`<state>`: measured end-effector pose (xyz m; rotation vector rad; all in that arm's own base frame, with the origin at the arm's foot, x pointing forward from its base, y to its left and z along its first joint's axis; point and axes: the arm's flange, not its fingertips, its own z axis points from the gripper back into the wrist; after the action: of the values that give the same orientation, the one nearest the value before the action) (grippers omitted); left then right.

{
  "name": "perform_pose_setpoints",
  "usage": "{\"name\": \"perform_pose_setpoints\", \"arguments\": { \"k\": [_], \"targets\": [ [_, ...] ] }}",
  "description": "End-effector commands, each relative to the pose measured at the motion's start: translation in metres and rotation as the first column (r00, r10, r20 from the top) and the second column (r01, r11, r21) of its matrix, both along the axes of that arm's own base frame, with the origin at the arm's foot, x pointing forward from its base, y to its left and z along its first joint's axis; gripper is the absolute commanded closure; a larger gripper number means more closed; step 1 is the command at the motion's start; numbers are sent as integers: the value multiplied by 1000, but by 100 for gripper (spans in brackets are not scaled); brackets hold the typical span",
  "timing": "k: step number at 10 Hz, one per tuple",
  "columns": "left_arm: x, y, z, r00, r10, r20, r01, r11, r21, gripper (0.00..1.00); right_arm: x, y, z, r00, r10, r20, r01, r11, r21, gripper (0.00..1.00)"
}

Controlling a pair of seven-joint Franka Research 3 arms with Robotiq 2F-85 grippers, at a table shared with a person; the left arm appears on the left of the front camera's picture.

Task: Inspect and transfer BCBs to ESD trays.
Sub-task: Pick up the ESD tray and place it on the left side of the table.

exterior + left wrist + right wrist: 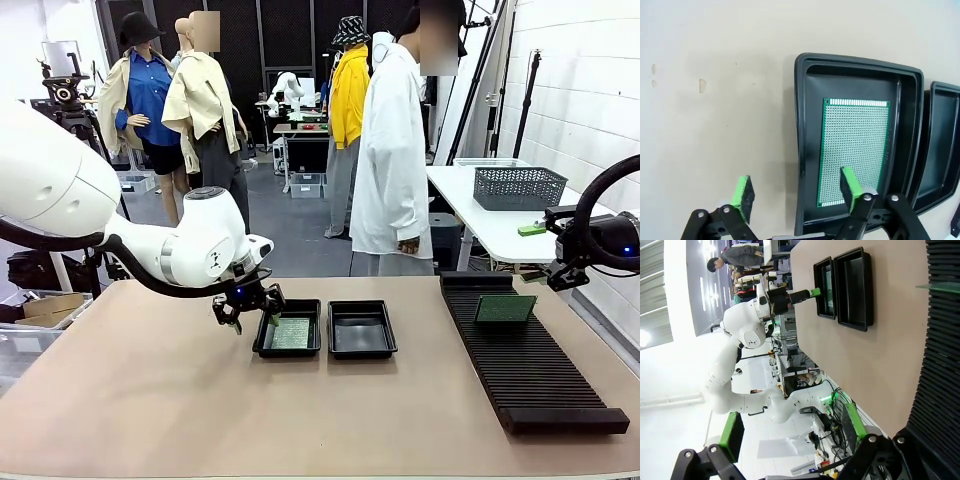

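Green pads (743, 197) of the left gripper (797, 195) stand apart with nothing between them. One pad hangs over bare surface (150, 400), the other over the near end of the left ESD tray (802, 150), so the gripper straddles that tray's rim. In the front view the same gripper hovers at the tray's left edge, just above it. A BCB (855, 150) lies flat on the floor of this tray (holes in a fine grid, a pale strip along its far end), clear of the walls on all sides. Just beside it, rims nearly touching, sits the second ESD tray (362, 353).

Over on the right, the right gripper (792, 430) is held off the edge of the surface, its fingers spread wide and clamped on nothing. Below and ahead of it runs a long black ribbed rack (530, 370), and a second BCB (504, 308) stands tilted in the slots near the rack's far end. A person in a white coat (390, 160) stands beyond the far side.
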<state>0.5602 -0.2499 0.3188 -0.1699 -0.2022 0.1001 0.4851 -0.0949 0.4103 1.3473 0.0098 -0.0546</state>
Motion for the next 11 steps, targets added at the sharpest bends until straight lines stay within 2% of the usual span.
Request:
{"name": "perform_pose_setpoints", "arguments": {
  "k": [1,2,4,5,10,11],
  "targets": [
    [4,-4,1,1000,2,-19,-3,999,-38,35,-1,2,1,1000,-12,-15,12,1000,-9,0],
    [4,-4,0,1000,-3,-20,2,999,-41,50,-1,2,1,1000,-12,-15,12,1000,-9,0],
    [5,-3,0,1000,-14,-18,13,999,-44,88,-1,2,1,1000,-12,-15,12,1000,-9,0],
    [6,-2,0,1000,-12,-19,11,999,-45,100,-1,2,1,1000,-12,-15,12,1000,-9,0],
    [7,1,1,1000,-8,-19,7,999,-46,100,-1,2,1,1000,-12,-15,12,1000,-9,0],
    [4,1,2,996,-26,-88,19,996,-87,100,-1,2,1,1000,-12,-15,12,1000,-9,0]
  ]
}}
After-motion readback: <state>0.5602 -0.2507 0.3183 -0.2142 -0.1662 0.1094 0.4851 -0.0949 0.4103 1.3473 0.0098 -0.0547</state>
